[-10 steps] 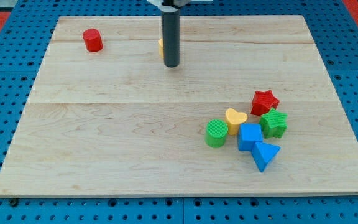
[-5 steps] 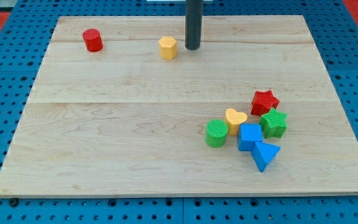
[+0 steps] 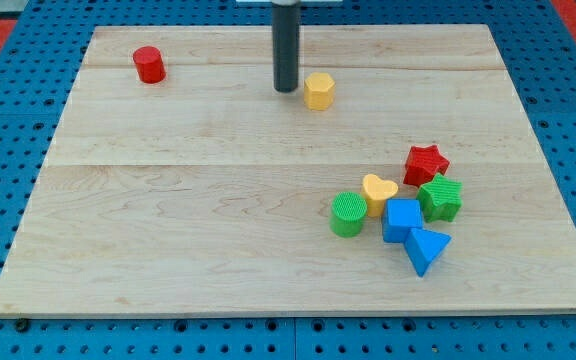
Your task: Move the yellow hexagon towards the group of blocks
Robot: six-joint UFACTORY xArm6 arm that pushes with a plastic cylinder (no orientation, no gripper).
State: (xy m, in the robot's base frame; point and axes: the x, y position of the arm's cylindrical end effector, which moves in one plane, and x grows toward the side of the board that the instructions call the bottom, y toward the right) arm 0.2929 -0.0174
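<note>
Wooden board [image 3: 168, 200], yellow hexagon [image 3: 318, 90] just right of my tip [image 3: 285, 90], no jaws, block group well below

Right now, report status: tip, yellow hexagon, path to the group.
My tip down on the wooden board, just left of the yellow hexagon block. Group of blocks sits toward the view's bottom right. Nothing between.

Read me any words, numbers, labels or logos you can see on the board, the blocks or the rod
None: no text, number, label or logo shows anywhere.
The wooden board is bare wood grain.
The yellow hexagon, the red cylinder and the group of blocks are plain coloured shapes.
My tip ends an unmarked dark rod, just to the view's left of the yellow hexagon.
</note>
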